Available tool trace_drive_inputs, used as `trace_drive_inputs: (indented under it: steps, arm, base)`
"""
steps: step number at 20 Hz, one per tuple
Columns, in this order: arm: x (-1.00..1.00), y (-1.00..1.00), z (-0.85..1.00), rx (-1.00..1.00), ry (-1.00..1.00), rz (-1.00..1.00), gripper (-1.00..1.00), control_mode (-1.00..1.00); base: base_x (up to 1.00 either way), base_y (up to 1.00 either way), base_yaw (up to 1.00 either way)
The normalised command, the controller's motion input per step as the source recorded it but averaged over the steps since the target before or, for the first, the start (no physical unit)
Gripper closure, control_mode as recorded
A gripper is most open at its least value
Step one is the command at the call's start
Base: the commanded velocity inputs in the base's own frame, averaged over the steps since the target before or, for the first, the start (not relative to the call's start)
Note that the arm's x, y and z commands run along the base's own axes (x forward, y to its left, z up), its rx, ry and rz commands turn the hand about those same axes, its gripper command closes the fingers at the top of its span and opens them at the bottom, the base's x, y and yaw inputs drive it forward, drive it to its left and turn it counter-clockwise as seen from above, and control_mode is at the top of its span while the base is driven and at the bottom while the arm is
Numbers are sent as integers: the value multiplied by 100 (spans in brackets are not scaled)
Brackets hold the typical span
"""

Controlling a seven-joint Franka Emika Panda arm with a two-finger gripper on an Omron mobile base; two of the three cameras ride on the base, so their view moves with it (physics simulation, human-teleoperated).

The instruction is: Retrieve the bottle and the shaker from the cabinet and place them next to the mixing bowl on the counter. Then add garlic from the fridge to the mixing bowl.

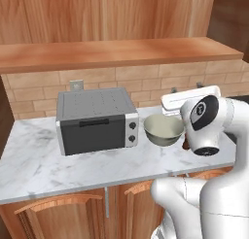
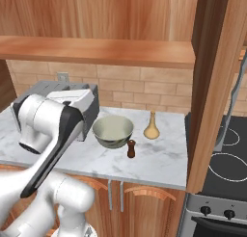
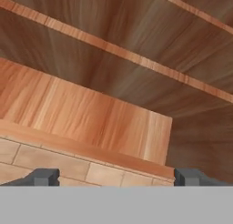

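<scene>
A pale green mixing bowl (image 1: pixel 164 128) (image 2: pixel 113 130) stands on the marble counter (image 1: pixel 39 165), right of the toaster oven. A tan bottle (image 2: pixel 151 126) stands upright just right of the bowl. Close in front of the bowl, a small dark brown shaker (image 2: pixel 131 148) also stands upright. My gripper (image 3: pixel 117 177) is open, its two dark fingertips (image 3: pixel 43 176) far apart with nothing between them. It points up at the wooden cabinet (image 3: pixel 104 114) and the brick wall below it. The garlic and the fridge are out of view.
A grey toaster oven (image 1: pixel 95 119) takes up the counter's middle. My white hand appears behind the bowl in the left view. A tall wooden panel (image 2: pixel 212 86) hangs over the counter's right end, with a stove (image 2: pixel 226 168) beyond it.
</scene>
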Motion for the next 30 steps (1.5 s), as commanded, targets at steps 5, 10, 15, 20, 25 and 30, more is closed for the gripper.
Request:
trace_drive_inputs:
  steps: [5, 10, 15, 20, 25, 30]
  arm:
    - [0, 0, 0, -1, -3, 0, -100, -100]
    - [0, 24, 0, 6, 20, 1, -100, -100]
    - [0, 49, 10, 37, 47, 12, -100, -100]
    - [-4, 54, 16, 64, 61, 17, -100, -100]
    - [-7, 55, 10, 76, 68, 23, -100, -100]
    - [-19, 31, 9, 90, 72, 27, -100, -100]
  base:
    - [0, 0, 0]
    - [0, 0, 0]
    - [0, 0, 0]
    - [0, 0, 0]
    - [0, 0, 0]
    - [0, 0, 0]
